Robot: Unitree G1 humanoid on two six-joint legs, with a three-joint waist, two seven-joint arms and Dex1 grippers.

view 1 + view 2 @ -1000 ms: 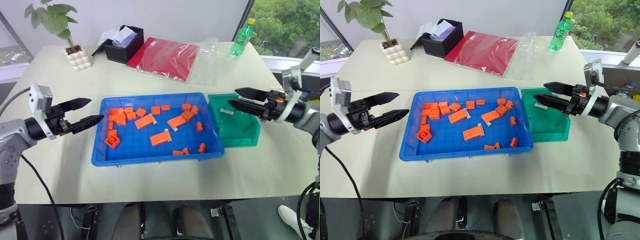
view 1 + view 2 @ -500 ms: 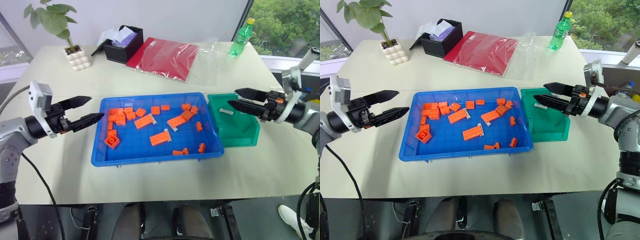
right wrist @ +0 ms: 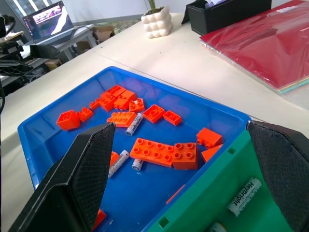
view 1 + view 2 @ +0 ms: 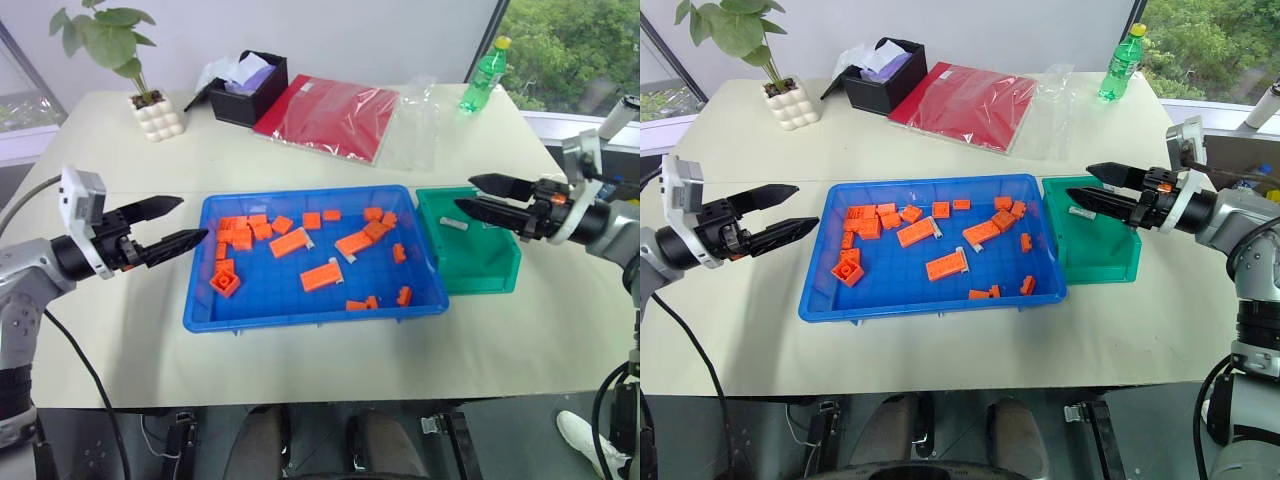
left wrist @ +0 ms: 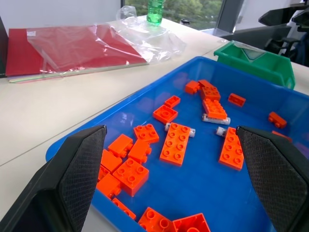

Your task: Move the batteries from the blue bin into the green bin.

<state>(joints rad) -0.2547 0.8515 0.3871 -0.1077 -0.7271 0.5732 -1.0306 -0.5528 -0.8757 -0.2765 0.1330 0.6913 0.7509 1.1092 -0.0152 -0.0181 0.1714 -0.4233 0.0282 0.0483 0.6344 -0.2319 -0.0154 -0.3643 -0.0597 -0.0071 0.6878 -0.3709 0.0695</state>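
The blue bin (image 4: 270,300) lies mid-table, scattered with orange bricks (image 4: 320,277). Among the bricks are slim silvery batteries (image 3: 133,124), two more of them (image 3: 118,163) close together. The green bin (image 4: 485,268) stands against the blue bin's right wall, and a battery (image 3: 244,196) lies on its floor. My left gripper (image 4: 190,220) hovers open just outside the blue bin's left wall, pointing at it, with nothing between its fingers (image 5: 77,174). My right gripper (image 4: 464,193) hangs open and empty above the green bin's far part.
Along the table's far side stand a potted plant (image 4: 157,115), a black box (image 4: 248,88), a red folder in clear plastic (image 4: 330,115) and a green bottle (image 4: 483,75). Bare tabletop runs in front of both bins up to the near edge.
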